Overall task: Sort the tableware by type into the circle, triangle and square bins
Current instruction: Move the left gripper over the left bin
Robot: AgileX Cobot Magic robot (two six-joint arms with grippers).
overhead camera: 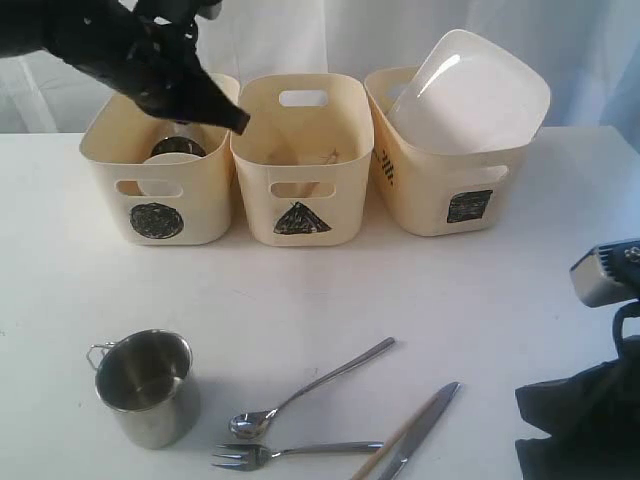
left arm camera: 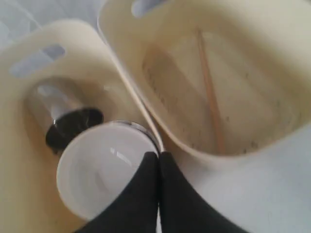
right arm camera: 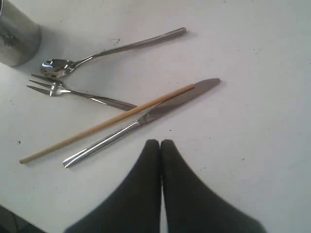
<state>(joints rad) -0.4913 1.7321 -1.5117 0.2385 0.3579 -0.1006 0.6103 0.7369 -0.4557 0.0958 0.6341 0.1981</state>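
Note:
My left gripper (overhead camera: pixel 240 122) (left arm camera: pixel 159 155) is shut and empty, its tip over the rim between the circle bin (overhead camera: pixel 110 160) and the triangle bin (overhead camera: pixel 255 195). The circle bin holds a steel mug (left arm camera: pixel 58 109) on its side and the small white bowl (left arm camera: pixel 99 170). One chopstick (left arm camera: pixel 209 92) lies in the triangle bin. The large white plate (overhead camera: pixel 470 90) leans in the square bin (overhead camera: pixel 420 195). On the table lie a second steel mug (overhead camera: pixel 145 385), spoon (right arm camera: pixel 107 50), fork (right arm camera: pixel 73 92), knife (right arm camera: pixel 146 119) and chopstick (right arm camera: pixel 107 124). My right gripper (right arm camera: pixel 160 143) is shut and empty, just beside the knife.
The three bins stand side by side along the table's far edge, before a white curtain. The right arm's black body (overhead camera: pixel 580 420) fills the near right corner. Bare white tabletop (overhead camera: pixel 330 290) lies between the bins and the cutlery.

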